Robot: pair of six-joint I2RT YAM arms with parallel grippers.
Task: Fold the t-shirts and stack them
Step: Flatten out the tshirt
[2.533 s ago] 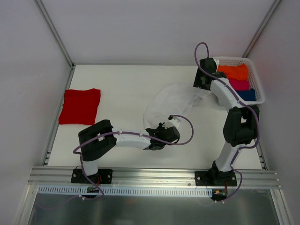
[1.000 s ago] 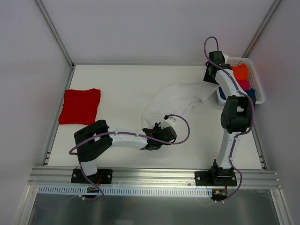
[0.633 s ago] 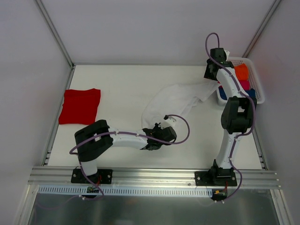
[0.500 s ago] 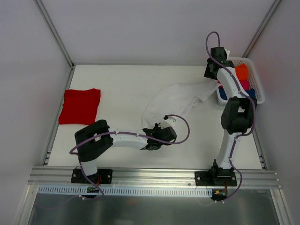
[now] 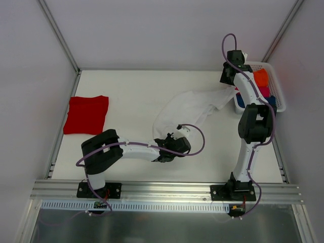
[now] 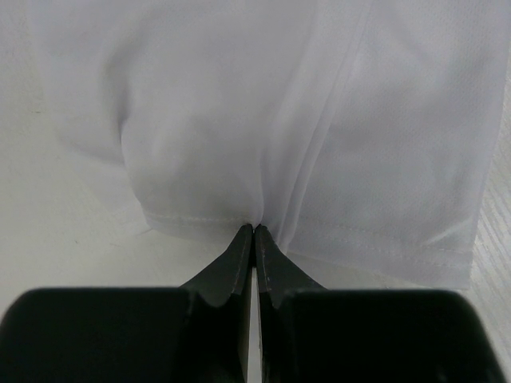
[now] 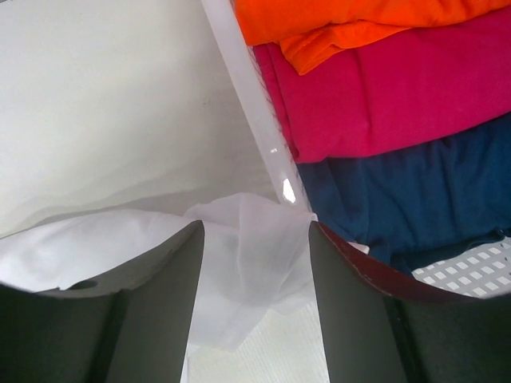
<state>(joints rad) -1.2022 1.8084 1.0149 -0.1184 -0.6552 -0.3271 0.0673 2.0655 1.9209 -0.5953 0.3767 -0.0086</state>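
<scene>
The white t-shirt lies loosely spread across the middle of the table, stretched from near the left gripper to the basket. My left gripper is shut on its near hem, where the cloth bunches into folds at the fingertips. My right gripper stands open over the shirt's far end. That thin corner lies between the spread fingers without being pinched, right beside the basket wall. The red t-shirt lies folded flat at the table's left edge.
A white plastic basket stands at the back right, its wall just beyond my right fingers. It holds orange, pink and dark blue folded clothes. Metal frame posts and white walls enclose the table.
Since the earliest frame my right arm has reached back toward the basket. Over the last second my left arm has barely moved, while my right arm is still moving.
</scene>
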